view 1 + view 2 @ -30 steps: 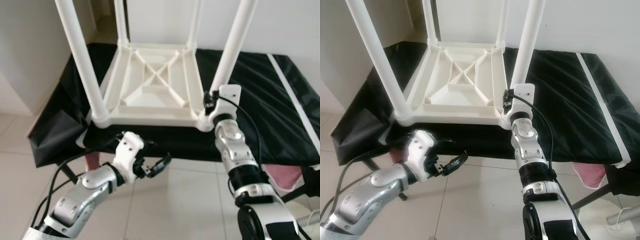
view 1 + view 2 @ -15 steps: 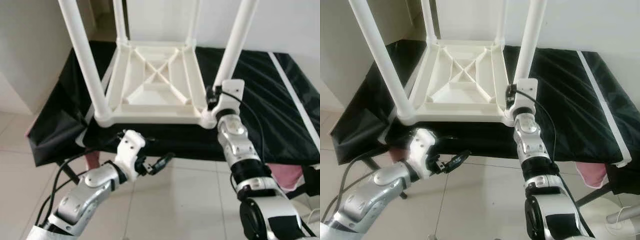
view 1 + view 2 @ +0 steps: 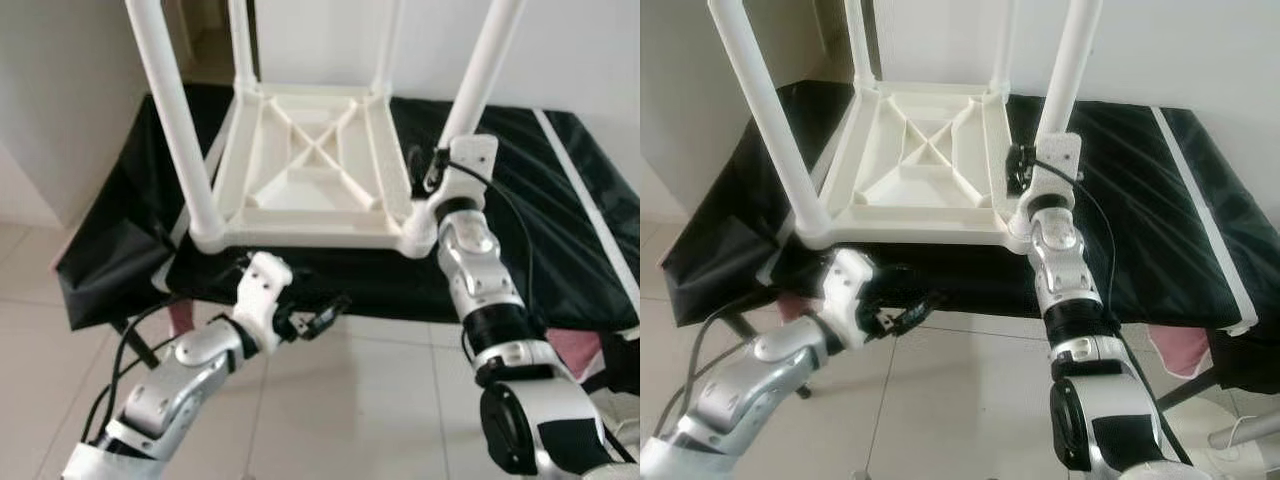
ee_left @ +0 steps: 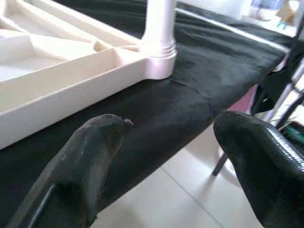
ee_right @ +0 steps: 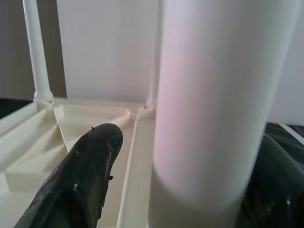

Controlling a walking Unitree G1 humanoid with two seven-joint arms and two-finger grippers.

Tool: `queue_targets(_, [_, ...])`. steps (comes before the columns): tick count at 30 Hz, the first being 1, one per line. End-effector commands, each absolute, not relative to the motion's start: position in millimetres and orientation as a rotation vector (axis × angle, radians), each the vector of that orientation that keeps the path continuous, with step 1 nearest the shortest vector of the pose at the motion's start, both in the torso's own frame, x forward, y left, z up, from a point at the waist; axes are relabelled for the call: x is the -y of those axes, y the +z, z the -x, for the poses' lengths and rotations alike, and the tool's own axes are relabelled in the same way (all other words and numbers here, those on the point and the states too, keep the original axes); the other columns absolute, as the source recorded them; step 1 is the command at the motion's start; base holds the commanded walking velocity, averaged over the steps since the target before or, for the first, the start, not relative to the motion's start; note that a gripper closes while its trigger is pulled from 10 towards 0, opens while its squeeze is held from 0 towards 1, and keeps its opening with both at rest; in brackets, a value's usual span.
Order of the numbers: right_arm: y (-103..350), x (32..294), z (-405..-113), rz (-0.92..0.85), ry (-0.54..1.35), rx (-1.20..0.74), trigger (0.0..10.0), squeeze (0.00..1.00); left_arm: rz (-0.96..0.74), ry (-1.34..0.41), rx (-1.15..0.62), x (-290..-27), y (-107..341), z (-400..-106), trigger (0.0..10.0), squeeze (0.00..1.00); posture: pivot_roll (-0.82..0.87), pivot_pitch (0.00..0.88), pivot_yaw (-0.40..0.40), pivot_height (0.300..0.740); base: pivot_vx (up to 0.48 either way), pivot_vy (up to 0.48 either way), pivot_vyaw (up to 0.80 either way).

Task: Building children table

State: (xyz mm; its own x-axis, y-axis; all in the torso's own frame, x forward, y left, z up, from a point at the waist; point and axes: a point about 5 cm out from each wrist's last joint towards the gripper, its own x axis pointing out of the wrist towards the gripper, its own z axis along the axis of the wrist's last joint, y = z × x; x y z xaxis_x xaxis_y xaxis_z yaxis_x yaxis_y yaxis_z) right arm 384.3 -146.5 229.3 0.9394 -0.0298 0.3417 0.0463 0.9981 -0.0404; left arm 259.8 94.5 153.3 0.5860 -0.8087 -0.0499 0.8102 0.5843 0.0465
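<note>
Four legs stood up out of the upside-down white table, one seated at each corner socket, so the build looked close to finished. Judging from that, what remained was probably a last firming of the legs and turning the table onto its feet. Whether every leg was fully home could not be told.

The table lay top-down on a black cloth spread over a raised surface, near its front edge, with pale floor tiles below.

Up at the near right corner, the right gripper sat around the near right leg just above its socket. In the right wrist view one black finger showed on one side of the white tube and the second at the far edge, so the leg stood between them. Closed firmly on it or just bracketing it? Cannot tell from these pictures.

Down low, the left gripper hung out in front of the cloth's edge, below the table's near left corner, its fingers spread wide with nothing between them. Past that gap, the left wrist view took in a corner socket and the cloth beyond.

Containers? None in play here. The ribbed underside formed shallow bays, and they looked bare.
</note>
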Motion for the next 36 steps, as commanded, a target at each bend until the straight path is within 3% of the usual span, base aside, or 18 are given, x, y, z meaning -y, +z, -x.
queue_targets(1, [227.5, 148.1, -385.9, 0.033, -0.035, 0.331, 10.0, 0.0, -0.097, -0.956, -0.047, -101.8, 148.5, -261.2, 10.0, 0.0, 0.0, 0.05, -0.051, 0.74, 0.0, 0.0, 0.0])
queue_targets(9, [229.2, 148.0, -387.7, 0.024, -0.029, 0.324, 10.0, 0.0, -0.212, -1.042, -0.19, -140.0, 134.2, -254.8, 10.0, 0.0, 0.0, 0.052, -0.044, 0.74, 0.0, 0.0, 0.0])
queue_targets(11, [230.2, 147.7, -388.4, 0.02, -0.027, 0.324, 10.0, 0.0, -0.25, -0.987, -0.266, -165.8, 128.3, -263.1, 10.0, 0.0, 0.0, 0.053, -0.038, 0.74, 0.0, 0.0, 0.0])
queue_targets(15, [230.8, 147.0, -389.3, -0.013, -0.02, 0.32, 10.0, 0.0, -0.273, -0.865, -0.291, -189.0, 128.3, -280.5, 10.0, 0.0, 0.0, 0.056, -0.033, 0.74, 0.0, 0.0, 0.0])
queue_targets(24, [230.3, 145.6, -388.7, -0.103, -0.003, 0.301, 10.0, 0.0, -0.262, -0.699, -0.309, -205.1, 130.1, -305.5, 10.0, 0.0, 0.0, 0.06, -0.029, 0.74, 0.0, 0.0, 0.0])
queue_targets(36, [232.2, 149.0, -386.2, -0.381, 0.005, 0.261, 10.0, 0.0, -0.274, -0.584, -0.375, -198.6, 134.2, -344.1, 10.0, 0.0, -0.02, 0.088, -0.021, 0.74, 0.0, 0.0, 0.0])
